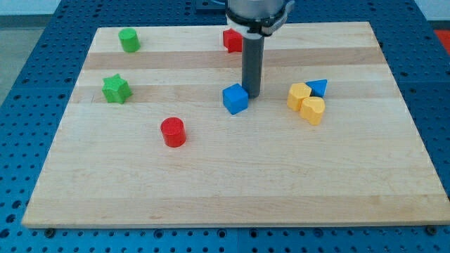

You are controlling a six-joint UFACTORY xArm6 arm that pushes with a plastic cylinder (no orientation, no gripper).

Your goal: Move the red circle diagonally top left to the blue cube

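Pale wood makes the board (232,183), which lies on a blue perforated table (42,42). My tip (252,95) stands just beside the blue cube (235,99), at its upper right corner — so near that I cannot tell if they touch. The rod has no hand or jaws, so nothing is spread, pressed or pinched; it only stands upright on the wood.

The red circle (173,132) lies well apart from my tip, to the lower left of the blue cube, with bare wood between them. A second red block (231,40) sits near the view's top, partly hidden behind the rod, and its shape I cannot make out.

At the view's left are two green pieces — a green block (129,40) near the top corner and a green star (116,89) below it. At the view's right, two yellow blocks (306,102) touch each other, and a blue triangle (318,88) sits just beside the upper one.
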